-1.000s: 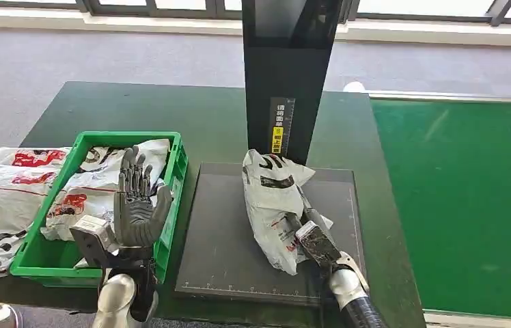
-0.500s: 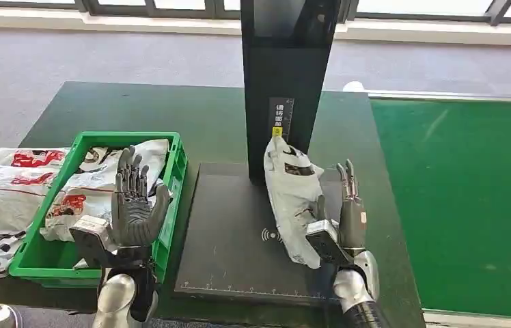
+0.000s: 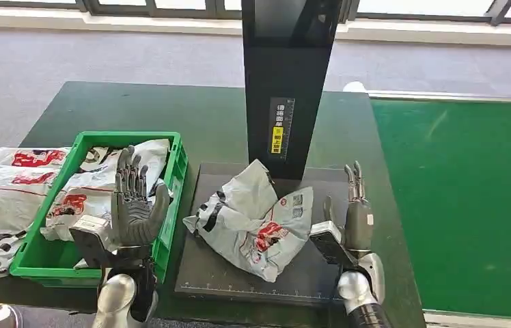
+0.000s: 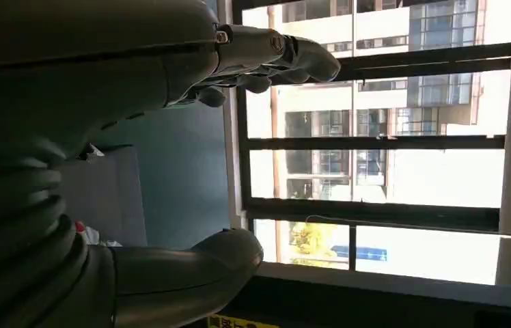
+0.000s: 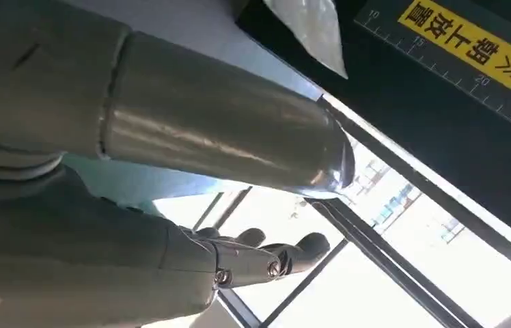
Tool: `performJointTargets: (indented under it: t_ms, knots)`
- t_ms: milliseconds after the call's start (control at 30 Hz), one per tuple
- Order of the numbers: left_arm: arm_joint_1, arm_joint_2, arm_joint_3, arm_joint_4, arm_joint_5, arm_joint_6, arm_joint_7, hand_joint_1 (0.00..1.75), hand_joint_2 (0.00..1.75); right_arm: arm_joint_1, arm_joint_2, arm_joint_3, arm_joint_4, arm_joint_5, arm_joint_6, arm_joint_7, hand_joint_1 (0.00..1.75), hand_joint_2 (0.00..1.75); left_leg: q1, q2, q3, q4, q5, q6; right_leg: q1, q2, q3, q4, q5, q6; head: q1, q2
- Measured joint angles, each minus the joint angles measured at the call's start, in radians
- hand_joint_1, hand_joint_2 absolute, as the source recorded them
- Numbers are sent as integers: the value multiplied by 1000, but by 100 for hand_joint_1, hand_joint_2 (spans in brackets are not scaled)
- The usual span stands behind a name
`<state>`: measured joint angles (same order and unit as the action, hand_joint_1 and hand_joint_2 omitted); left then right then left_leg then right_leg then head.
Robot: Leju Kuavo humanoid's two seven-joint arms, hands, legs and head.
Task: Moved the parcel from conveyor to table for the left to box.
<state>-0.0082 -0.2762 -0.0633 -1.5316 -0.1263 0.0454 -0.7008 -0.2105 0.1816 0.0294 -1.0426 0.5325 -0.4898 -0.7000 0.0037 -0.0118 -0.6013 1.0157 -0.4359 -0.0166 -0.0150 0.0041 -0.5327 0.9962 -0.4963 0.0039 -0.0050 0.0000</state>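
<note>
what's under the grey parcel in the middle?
The crumpled grey plastic parcel lies on a flat black scale platform with ruler marks along its front edge. Whatever is printed beneath the parcel is covered.

parcel (image 3: 253, 227) dropped flat, R hand (image 3: 352, 217) released

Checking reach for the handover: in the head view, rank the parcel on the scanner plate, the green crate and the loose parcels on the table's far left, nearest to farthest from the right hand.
1. Parcel, just left of the right hand, on the black plate.
2. Green crate, left of the plate.
3. Loose parcels, beyond the crate at the table's left edge.
</note>
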Motion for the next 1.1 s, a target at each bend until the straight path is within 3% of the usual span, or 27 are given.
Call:
performJointTargets:
  t_ms: [233,267,533,800,1100]
  knots:
    - [0,0,0,0,3,6,0,0,175,4,3,-14,-10,-23,-8,0,0,0,0,0,0,0,0,0,0,0,0,0,0,0,0,0]
    - [0,0,0,0,3,7,0,0,175,7,3,-14,-20,-38,-22,0,0,175,0,0,0,0,0,0,0,0,0,0,0,0,0,0]
    - [-23,1,-74,55,-149,99,0,0,175,43,-5,-12,-163,-194,-196,0,0,175,-1,0,0,0,0,0,-1,0,0,0,0,0,0,0]
    - [-60,3,-179,186,-320,167,0,0,175,61,-8,-15,-287,-200,-211,0,0,175,-1,3,0,0,0,0,-1,1,-1,0,1,1,0,0]
    - [-69,3,-201,230,-323,172,0,0,175,71,-8,-16,-330,-199,-211,0,0,175,-1,4,0,0,0,0,-1,2,-2,0,1,1,0,0]
